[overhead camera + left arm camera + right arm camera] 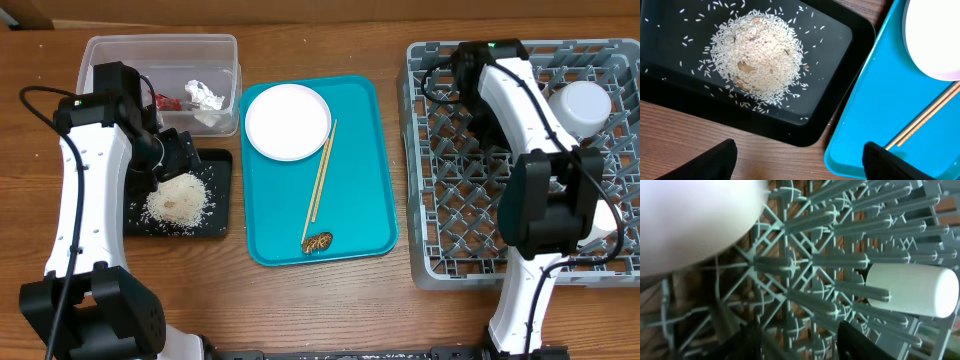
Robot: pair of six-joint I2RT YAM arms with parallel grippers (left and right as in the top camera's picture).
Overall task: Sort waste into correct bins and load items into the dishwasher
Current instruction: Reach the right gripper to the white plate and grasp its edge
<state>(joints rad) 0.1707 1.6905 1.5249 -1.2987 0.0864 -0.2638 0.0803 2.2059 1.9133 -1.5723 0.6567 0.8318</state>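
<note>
A teal tray [360, 200] holds a white plate [288, 121], a pair of chopsticks [320, 183] and a brown food scrap [317, 242]. A black tray [222, 170] carries a heap of rice [178, 198], which also shows in the left wrist view [757, 55]. My left gripper [800, 165] is open and empty, over the black tray near the rice. My right gripper [800, 345] is open and empty over the grey dish rack [450, 200]. A white bowl [581, 106] sits in the rack, and a white cup [912, 289] lies on its prongs.
A clear plastic bin [100, 55] at the back left holds crumpled paper and red scraps. The rack's prongs [830, 260] stand close under the right gripper. Bare wooden table [330, 310] lies in front of the trays.
</note>
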